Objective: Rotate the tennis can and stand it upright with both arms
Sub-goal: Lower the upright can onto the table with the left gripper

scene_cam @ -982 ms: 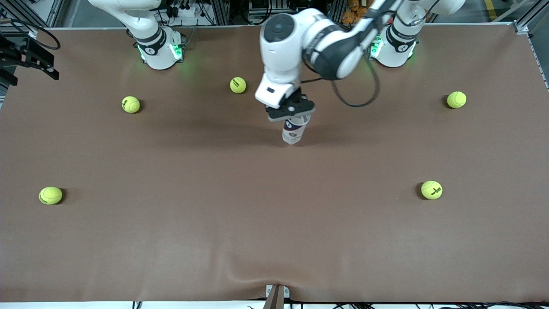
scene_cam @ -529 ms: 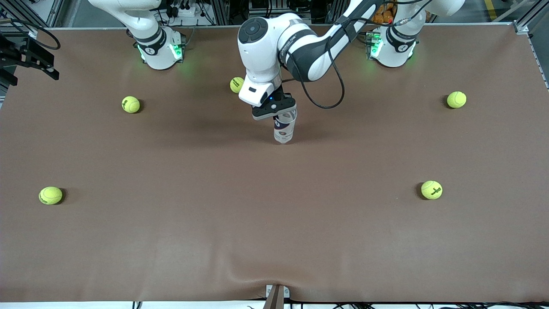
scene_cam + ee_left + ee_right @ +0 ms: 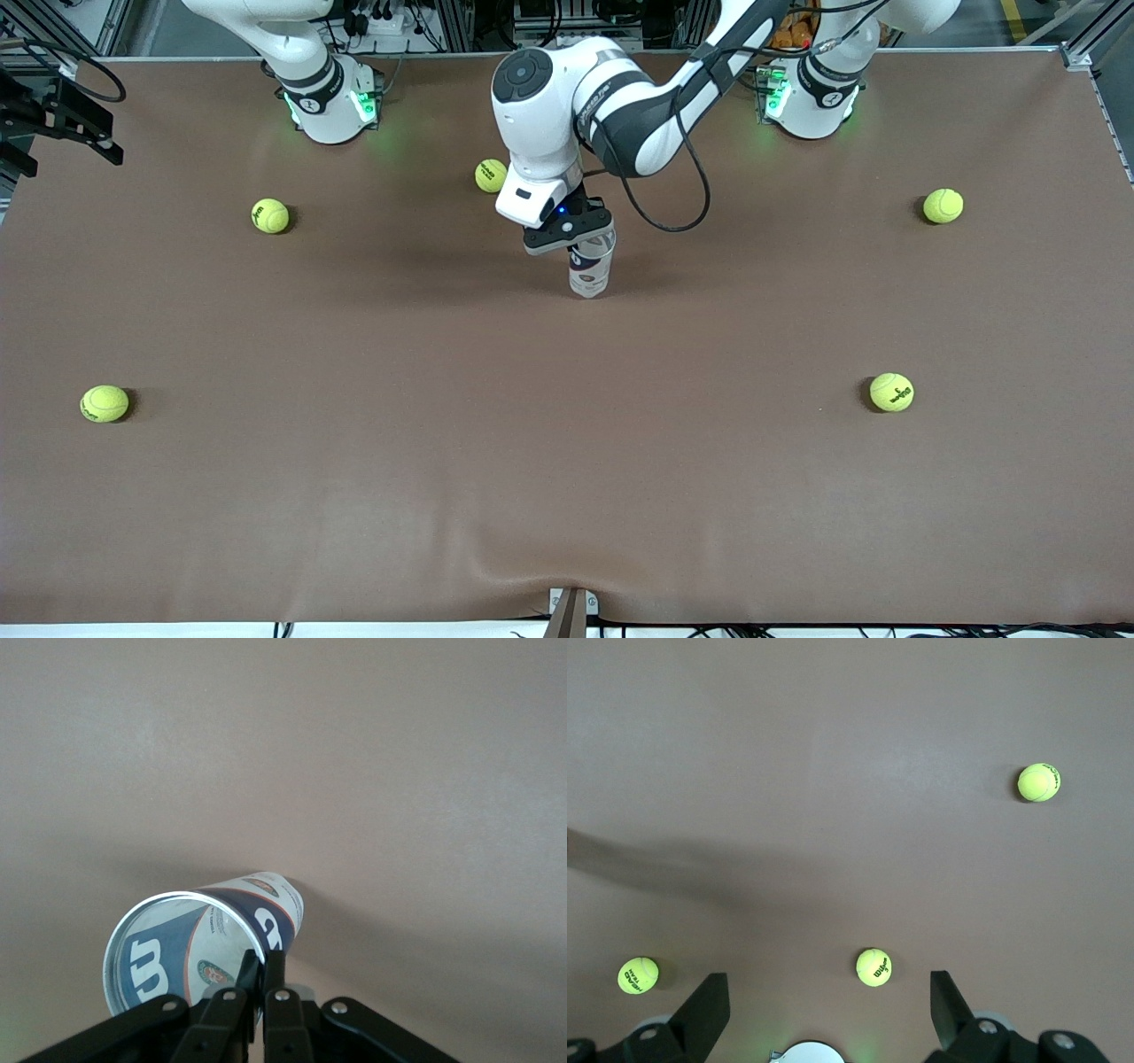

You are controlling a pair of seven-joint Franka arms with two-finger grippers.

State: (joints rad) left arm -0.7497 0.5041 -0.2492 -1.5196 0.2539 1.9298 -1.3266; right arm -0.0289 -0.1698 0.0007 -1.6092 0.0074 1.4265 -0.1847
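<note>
Front view is showing the tennis can (image 3: 590, 271) standing upright near the middle of the brown table (image 3: 567, 496), a little nearer the arms' bases than the table's centre. The left tool (image 3: 571, 232) is sitting at the can's open top, its fingers pinched tight on the silver rim. The left wrist view is looking down into the can (image 3: 205, 948), where the two black fingertips (image 3: 263, 973) are clamping the rim wall between them, one inside and one outside. The right arm is waiting up high; its tool (image 3: 824, 1010) is spread wide open and gripping nothing, hanging over the table toward the right arm's end. Five tennis balls are lying scattered around, one ball (image 3: 491, 175) resting just beside the left arm's wrist and farther from the front camera than the can.
</note>
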